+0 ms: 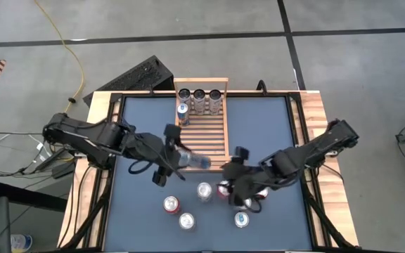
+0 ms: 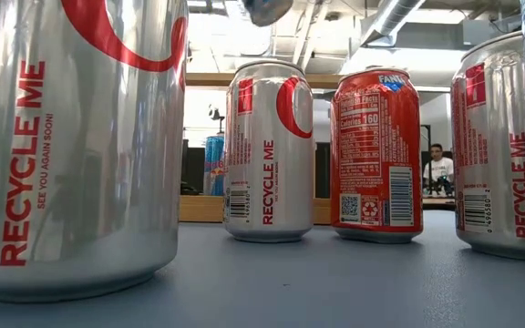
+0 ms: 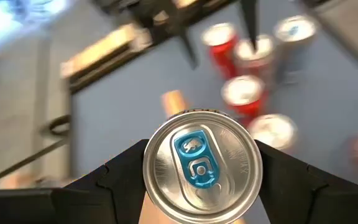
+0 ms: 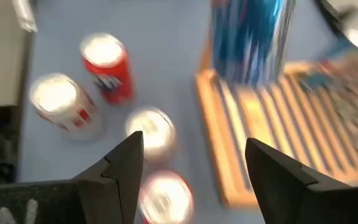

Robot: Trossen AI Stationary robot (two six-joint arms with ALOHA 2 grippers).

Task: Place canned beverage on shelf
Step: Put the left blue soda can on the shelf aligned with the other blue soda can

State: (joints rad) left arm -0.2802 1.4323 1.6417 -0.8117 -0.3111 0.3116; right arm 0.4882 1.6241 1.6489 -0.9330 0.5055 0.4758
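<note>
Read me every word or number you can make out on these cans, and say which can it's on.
"RECYCLE ME" and "SEE YOU AGAIN SOON!": nearest silver can.
"RECYCLE ME": middle silver can.
"RECYCLE ME": right silver can.
"Calories 160": orange can; its top lettering is cut off, the remaining print too small.

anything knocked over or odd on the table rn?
Nothing spilled or toppled. The only can not upright is the blue can, held sideways in the left gripper over the shelf edge. The loose cans all stand upright.
</note>
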